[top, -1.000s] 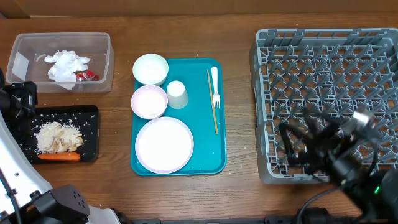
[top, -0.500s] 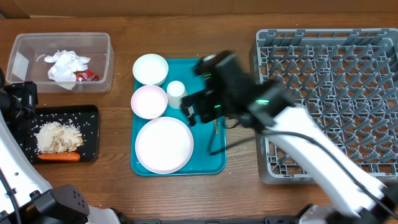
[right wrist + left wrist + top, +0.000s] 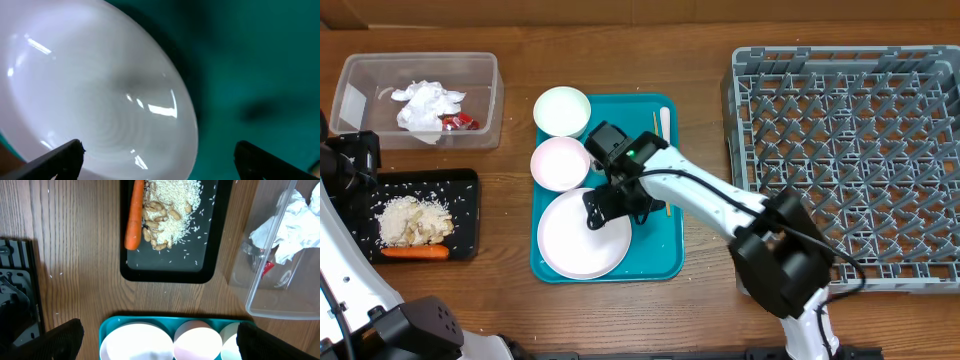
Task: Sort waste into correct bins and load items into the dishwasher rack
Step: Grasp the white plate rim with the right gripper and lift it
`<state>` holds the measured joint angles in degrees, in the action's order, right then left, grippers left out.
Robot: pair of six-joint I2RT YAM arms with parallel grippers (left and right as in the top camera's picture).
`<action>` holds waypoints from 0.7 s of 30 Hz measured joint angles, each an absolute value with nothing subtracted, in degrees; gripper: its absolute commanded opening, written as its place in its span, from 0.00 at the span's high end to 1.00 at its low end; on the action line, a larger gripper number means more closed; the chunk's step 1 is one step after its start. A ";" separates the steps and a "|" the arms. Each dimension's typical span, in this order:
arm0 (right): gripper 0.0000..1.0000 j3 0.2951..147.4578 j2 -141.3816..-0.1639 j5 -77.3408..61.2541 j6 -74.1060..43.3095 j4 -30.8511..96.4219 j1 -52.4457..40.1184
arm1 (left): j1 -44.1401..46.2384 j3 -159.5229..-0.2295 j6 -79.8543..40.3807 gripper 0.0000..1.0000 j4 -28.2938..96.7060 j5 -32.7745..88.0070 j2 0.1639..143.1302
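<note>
A bowl and the fork lie near on the teal tray. My right gripper, arm stretched across the tray, hangs over the plate, jaws wide apart, empty.

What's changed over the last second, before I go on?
The right gripper swung from over the dishwasher rack leftward to the teal tray. It now hovers open over the large plate, at its upper right edge, and holds nothing. Nothing was taken hold of or let go. Everything else in view stayed put.
</note>
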<state>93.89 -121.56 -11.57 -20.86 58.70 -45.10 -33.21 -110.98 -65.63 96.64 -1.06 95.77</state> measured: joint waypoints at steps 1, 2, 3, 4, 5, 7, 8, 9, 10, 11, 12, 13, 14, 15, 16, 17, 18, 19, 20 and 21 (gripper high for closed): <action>0.21 93.84 -122.34 -11.22 -21.63 58.63 -45.10 | -33.21 -110.98 -65.63 0.00 96.64 -1.06 95.77; 0.23 93.84 -122.65 -11.07 -22.37 58.63 -45.10 | -33.21 -110.98 -65.63 0.00 96.64 -1.06 95.77; 0.28 93.84 -122.65 -10.98 -22.87 58.67 -45.10 | -33.21 -110.98 -65.63 0.00 96.64 -1.06 95.77; 0.40 93.84 -122.65 -10.92 -23.27 58.74 -45.10 | -33.21 -110.98 -65.63 0.00 96.64 -1.06 95.77; 0.51 93.82 -122.76 -10.87 -23.64 58.89 -45.10 | -33.21 -110.98 -65.63 0.00 96.64 -1.06 95.77; 0.60 93.84 -123.15 -10.74 -24.27 59.18 -45.10 | -33.21 -110.98 -65.63 0.00 96.64 -1.06 95.77; 0.61 93.84 -123.39 -10.66 -24.60 59.16 -45.10 | -33.21 -110.98 -65.63 0.00 96.64 -1.06 95.77; 0.61 93.84 -123.57 -10.57 -24.84 59.22 -45.10 | -33.21 -110.98 -65.63 0.00 96.64 -1.06 95.77; 0.61 93.84 -123.72 -10.35 -25.32 59.35 -45.10 | -33.21 -110.98 -65.63 0.00 96.64 -1.06 95.77; 0.61 93.82 -123.72 -10.07 -25.63 59.61 -45.10 | -33.21 -110.98 -65.63 0.00 96.64 -1.06 95.77; 0.61 93.84 -123.72 -9.67 -25.96 60.07 -45.10 | -33.21 -110.98 -65.63 0.00 96.64 -1.06 95.77; 0.61 93.84 -123.72 -8.67 -26.52 60.93 -45.10 | -33.21 -110.98 -65.63 0.00 96.66 -1.06 95.77; 0.62 93.82 -123.74 -7.94 -26.89 61.25 -45.10 | -33.21 -110.98 -65.63 0.00 96.64 -1.06 95.77; 0.65 93.82 -123.76 -7.62 -27.07 61.21 -45.10 | -33.21 -110.98 -65.63 0.00 96.64 -1.06 95.77; 0.70 93.78 -123.76 -7.01 -27.22 61.12 -45.10 | -33.21 -110.98 -65.63 0.00 96.64 -1.06 95.77; 0.73 93.71 -123.76 -6.83 -27.62 61.19 -45.10 | -33.21 -110.98 -65.63 0.00 96.66 -1.06 95.77; 0.76 93.56 -123.76 -6.55 -27.92 61.14 -45.17 | -33.21 -110.98 -65.63 0.00 96.64 -1.06 95.77; 0.80 93.32 -123.76 -6.37 -28.12 61.21 -45.17 | -33.21 -110.98 -65.63 0.00 96.64 -1.06 95.77; 0.83 93.25 -123.76 -6.35 -28.32 61.28 -45.19 | -33.21 -110.98 -65.63 0.00 96.64 -1.06 95.77; 0.87 93.23 -123.79 -6.15 -28.47 61.19 -45.21 | -33.21 -110.98 -65.63 0.00 96.64 -1.06 95.77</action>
<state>93.23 -123.79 -6.15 -28.47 61.19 -45.21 -33.21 -110.98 -65.63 96.64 -1.06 95.77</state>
